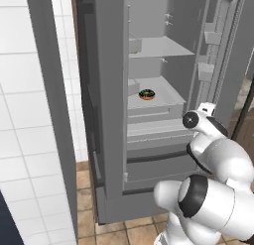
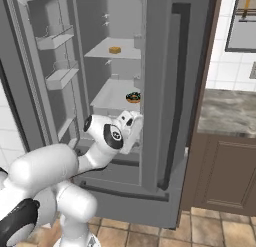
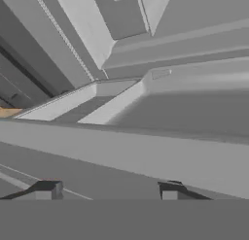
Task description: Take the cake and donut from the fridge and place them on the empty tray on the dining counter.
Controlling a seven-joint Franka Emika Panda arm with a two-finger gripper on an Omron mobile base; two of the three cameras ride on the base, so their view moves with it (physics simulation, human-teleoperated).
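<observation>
Below the middle shelf's front edge, the two-finger claw [image 3: 107, 189] stands partly open and empty at the inner side of the tall grey steel fridge's open right door. Above it, the chocolate-glazed ring donut [image 2: 133, 97] lies near that shelf's front; the yellow-orange cake chunk [image 2: 115, 50] sits mid-shelf one higher.

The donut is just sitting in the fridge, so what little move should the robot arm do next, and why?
Probably push the fridge's right door further open before reaching in toward the donut. It lies alone on the fridge's middle shelf, while the gripper is lower, at the inner side of that door, jaws apart and holding nothing.
</observation>
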